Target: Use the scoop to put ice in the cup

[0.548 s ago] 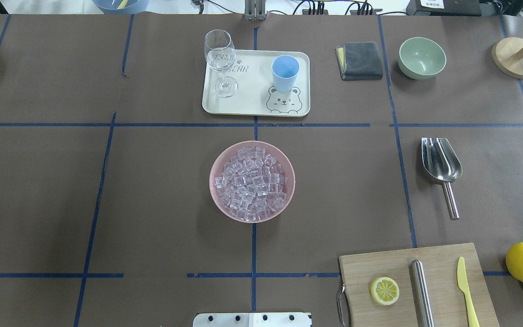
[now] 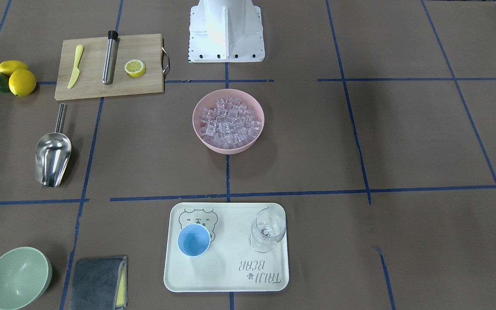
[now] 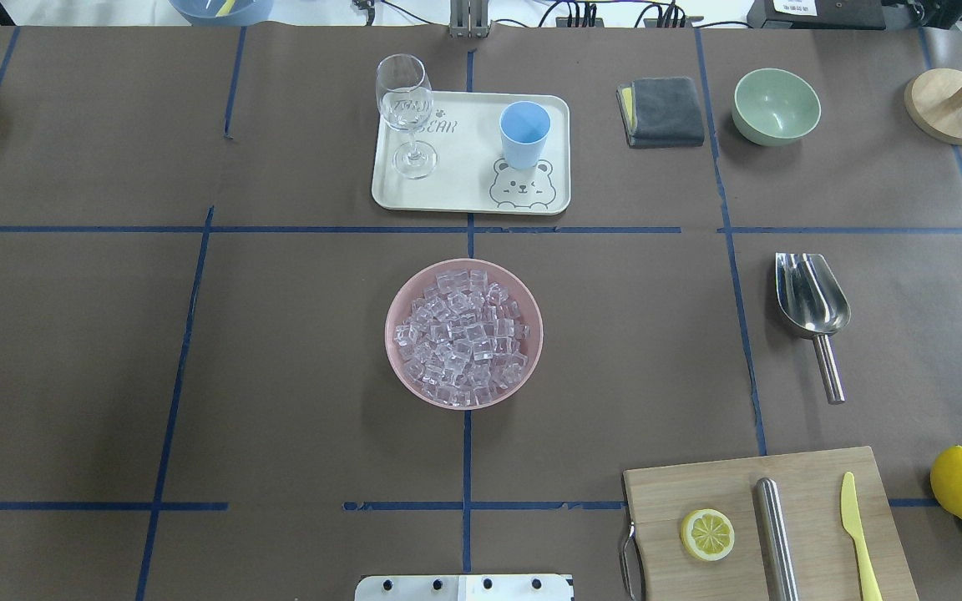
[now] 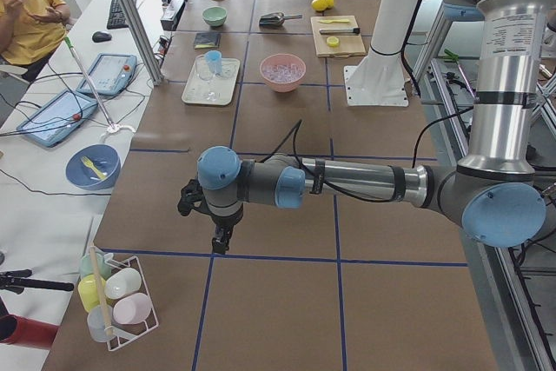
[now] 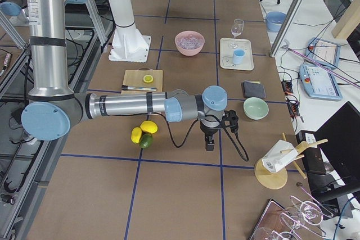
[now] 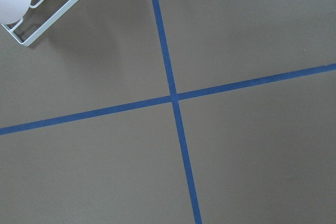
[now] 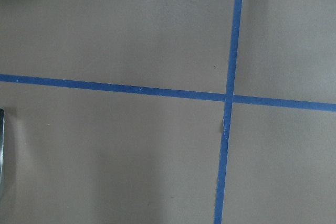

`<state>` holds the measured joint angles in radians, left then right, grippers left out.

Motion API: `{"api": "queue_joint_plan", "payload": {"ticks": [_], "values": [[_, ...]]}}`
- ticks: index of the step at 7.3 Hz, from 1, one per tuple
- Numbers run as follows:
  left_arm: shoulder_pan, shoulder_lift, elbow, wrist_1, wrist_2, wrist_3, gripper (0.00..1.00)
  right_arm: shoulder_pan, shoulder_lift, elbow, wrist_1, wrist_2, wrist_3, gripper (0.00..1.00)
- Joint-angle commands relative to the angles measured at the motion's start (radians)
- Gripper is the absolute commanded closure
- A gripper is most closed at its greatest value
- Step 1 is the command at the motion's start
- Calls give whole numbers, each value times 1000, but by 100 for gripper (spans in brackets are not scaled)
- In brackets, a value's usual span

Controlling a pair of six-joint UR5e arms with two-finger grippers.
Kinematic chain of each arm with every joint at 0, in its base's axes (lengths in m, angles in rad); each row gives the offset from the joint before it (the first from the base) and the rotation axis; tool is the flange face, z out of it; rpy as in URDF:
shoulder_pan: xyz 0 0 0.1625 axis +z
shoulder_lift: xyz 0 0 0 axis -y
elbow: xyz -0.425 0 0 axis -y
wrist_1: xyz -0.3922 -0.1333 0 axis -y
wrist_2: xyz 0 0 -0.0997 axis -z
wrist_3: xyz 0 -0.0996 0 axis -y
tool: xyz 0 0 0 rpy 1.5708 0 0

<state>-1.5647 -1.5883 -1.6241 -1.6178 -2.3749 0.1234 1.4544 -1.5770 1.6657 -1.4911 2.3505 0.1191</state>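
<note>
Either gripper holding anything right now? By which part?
Nothing is visibly held. The scoop lies free on the table, and the left gripper hangs over the table far from it, the right gripper close to it. Open or shut cannot be told.

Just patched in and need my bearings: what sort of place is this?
Likely a robotics lab staged as a drinks station: blue tape grid on the papered table, tablets on a side bench, plus ice, scoop and cup.
</note>
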Motion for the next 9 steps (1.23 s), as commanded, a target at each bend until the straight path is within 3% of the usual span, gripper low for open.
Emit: {"api": "queue_joint_plan", "payload": {"ticks": [1, 8, 9], "values": [[0, 1, -2, -1, -3, -1, 0, 0, 0, 5, 0, 0, 5, 0], [12, -4, -72, -39, -9, 9, 0, -3, 2, 0, 17, 4, 10, 0], [55, -4, -109, -63, -53, 13, 0, -11, 0, -3, 61, 4, 8, 0]]}}
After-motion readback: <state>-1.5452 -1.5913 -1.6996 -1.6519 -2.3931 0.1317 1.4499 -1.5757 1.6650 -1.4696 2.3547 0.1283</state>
